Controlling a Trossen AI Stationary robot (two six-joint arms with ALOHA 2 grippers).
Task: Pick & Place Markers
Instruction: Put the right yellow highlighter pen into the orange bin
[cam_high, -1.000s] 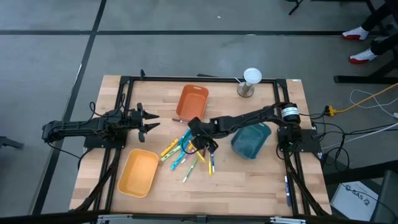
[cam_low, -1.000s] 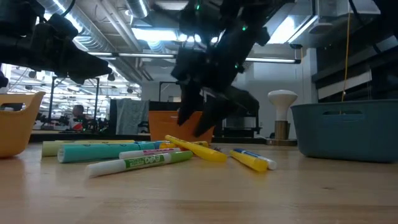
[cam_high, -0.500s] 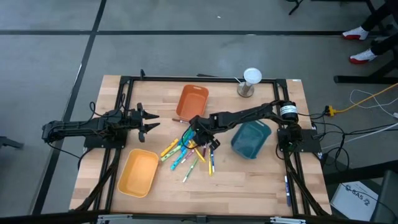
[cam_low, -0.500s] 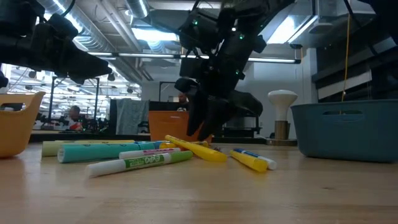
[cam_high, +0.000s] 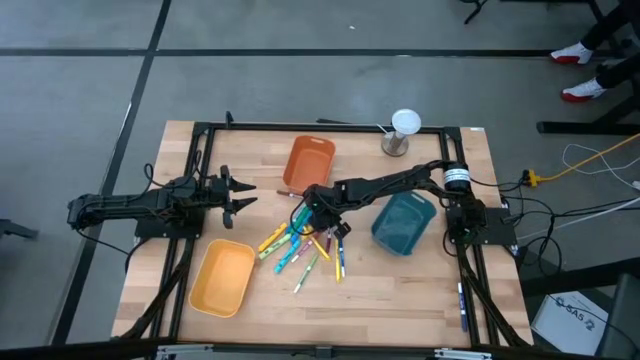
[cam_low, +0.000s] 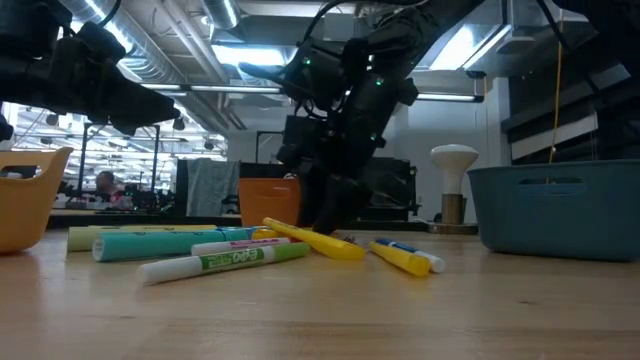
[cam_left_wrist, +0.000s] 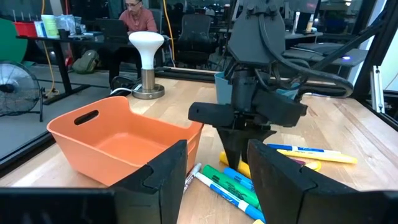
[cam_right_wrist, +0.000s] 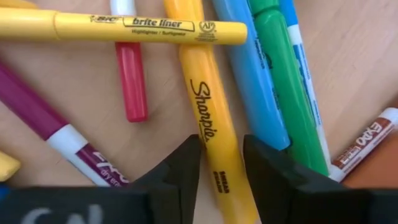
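Item: yellow Sharpie marker (cam_right_wrist: 211, 140), lying between my right gripper (cam_right_wrist: 221, 165) jaws, which stand apart astride it. I lower squarely, avoiding the blue marker (cam_right_wrist: 252, 81) just beside one finger. Left gripper (cam_high: 238, 192) waits, apart.

Two dark arms w/ black cables, blocky matte-black fingers (cam_right_wrist: 177, 174).

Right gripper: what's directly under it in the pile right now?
The right gripper straddles an orange-yellow Sharpie marker, fingers open. A yellow highlighter crosses over that Sharpie farther along. The table beneath the Sharpie is hidden.
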